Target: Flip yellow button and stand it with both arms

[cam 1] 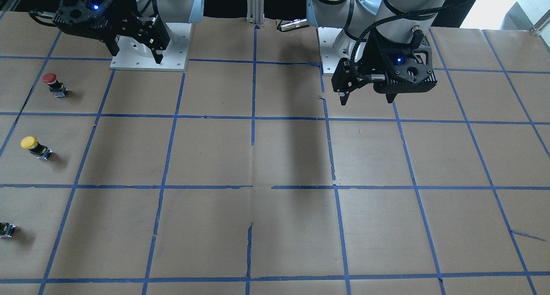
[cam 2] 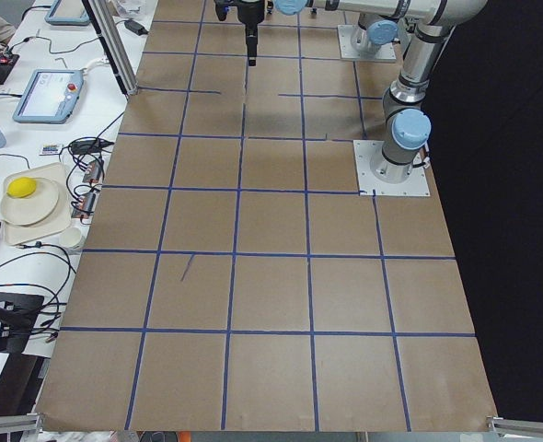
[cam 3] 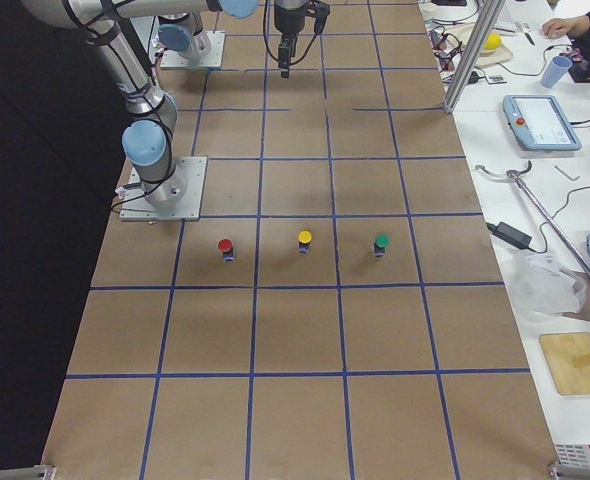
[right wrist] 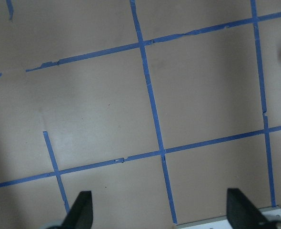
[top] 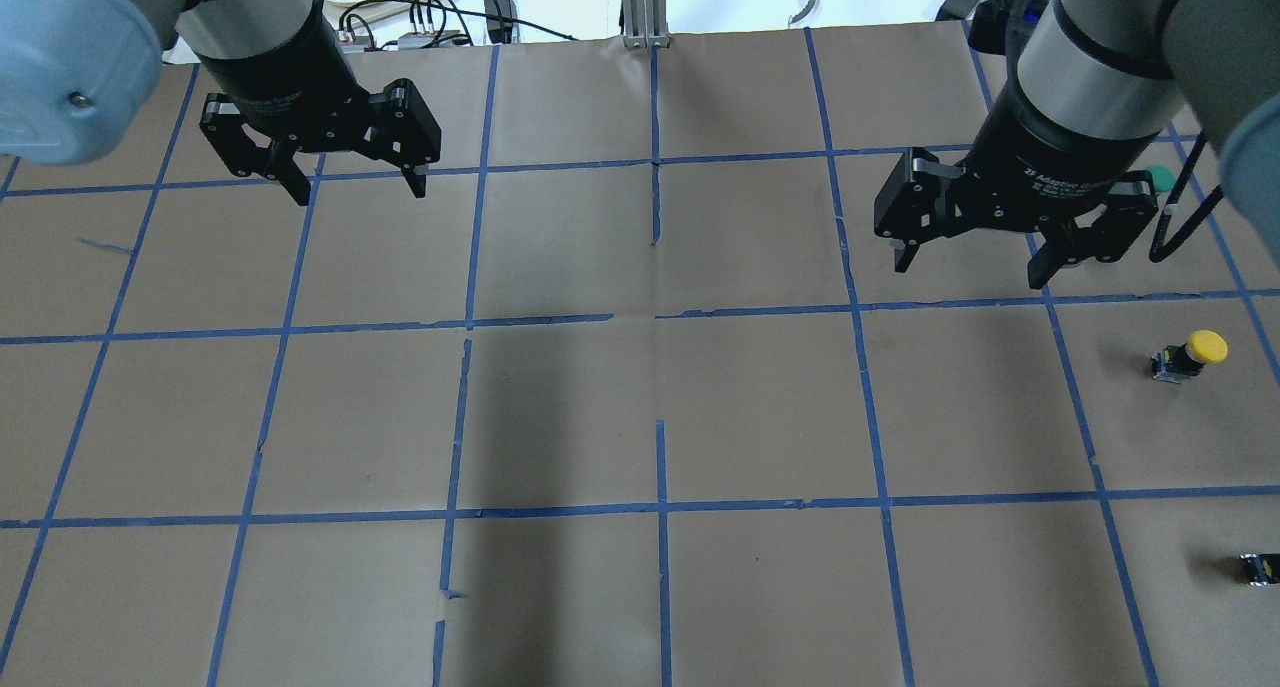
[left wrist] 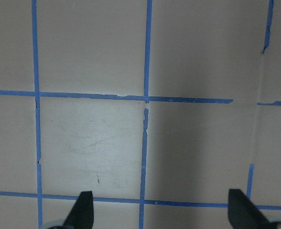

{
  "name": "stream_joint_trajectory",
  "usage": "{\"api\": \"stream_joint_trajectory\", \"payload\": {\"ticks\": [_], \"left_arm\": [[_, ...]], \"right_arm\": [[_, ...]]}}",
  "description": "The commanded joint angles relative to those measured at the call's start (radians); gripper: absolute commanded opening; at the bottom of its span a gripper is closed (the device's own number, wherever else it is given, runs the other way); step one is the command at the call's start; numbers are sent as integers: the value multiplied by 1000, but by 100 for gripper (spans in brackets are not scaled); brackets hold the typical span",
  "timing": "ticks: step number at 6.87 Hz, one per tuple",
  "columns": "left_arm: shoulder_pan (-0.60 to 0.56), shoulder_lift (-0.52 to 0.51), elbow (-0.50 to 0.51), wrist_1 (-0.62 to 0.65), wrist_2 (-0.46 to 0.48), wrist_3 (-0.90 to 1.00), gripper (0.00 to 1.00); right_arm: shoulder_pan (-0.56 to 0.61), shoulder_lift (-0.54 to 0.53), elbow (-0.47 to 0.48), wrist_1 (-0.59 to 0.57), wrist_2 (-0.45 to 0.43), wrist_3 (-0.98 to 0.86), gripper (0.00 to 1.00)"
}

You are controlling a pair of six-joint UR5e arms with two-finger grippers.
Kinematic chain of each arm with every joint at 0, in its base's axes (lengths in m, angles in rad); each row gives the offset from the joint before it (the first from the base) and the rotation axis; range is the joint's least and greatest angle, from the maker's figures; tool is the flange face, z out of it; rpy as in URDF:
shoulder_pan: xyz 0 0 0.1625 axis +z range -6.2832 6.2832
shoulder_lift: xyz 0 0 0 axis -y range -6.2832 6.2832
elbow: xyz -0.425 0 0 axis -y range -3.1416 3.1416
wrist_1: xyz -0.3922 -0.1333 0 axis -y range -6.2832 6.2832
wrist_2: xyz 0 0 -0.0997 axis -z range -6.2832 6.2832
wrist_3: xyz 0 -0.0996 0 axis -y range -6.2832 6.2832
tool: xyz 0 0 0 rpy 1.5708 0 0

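Close by the robot's base, the black two-finger right gripper [top: 970, 267] hung from the silver-grey jointed right arm [top: 1090, 77]. It sat above the brown paper-covered table with its blue tape grid [top: 560, 417]. Its jaws were spread wide and held nothing. In the front-facing view it sat over the white mounting plate [cam 1: 172, 63] at that arm's foot.

Level with it across the table, the black two-finger left gripper [top: 358, 192] hovered in the same way. Its jaws were parted and empty, and its wrist camera saw only bare paper and tape.

Out along the robot's right-hand side, three small push-buttons stood in a row, one to each grid square. The red-capped button [cam 1: 50, 81] was nearest the base. Next out came the small yellow button with its round mushroom cap on a short black body [cam 1: 34, 146]. It was well apart from both grippers and touched by neither. As far as the views agreed, it rested cap uppermost on its greyish base block. The green-capped button [cam 3: 381, 243] lay farthest out.

Beyond the table's far edge ran a white bench [cam 3: 575, 200] strewn with cables and a grey-blue tablet [cam 3: 540, 122].
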State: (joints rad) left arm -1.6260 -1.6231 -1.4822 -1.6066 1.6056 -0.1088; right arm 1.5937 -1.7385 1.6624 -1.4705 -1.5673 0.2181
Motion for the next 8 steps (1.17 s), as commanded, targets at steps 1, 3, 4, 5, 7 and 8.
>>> {"api": "stream_joint_trajectory", "payload": {"ticks": [1, 3, 4, 5, 7, 8], "left_arm": [[0, 3, -1, -1, 0, 0, 100], [-2, 3, -1, -3, 0, 0, 100], [0, 3, -1, -3, 0, 0, 100], [-2, 3, -1, -3, 0, 0, 100], [-2, 3, -1, -3, 0, 0, 100], [0, 5, -1, -10, 0, 0, 100]], "right_arm": [[-15, -6, 7, -4, -5, -2, 100], [-34, -7, 8, 2, -5, -3, 100], [-34, -6, 8, 2, -5, -3, 100], [-34, -6, 8, 2, -4, -3, 100], [-34, -6, 8, 1, -5, -6, 100], [-34, -6, 8, -1, -5, -6, 100]]}}
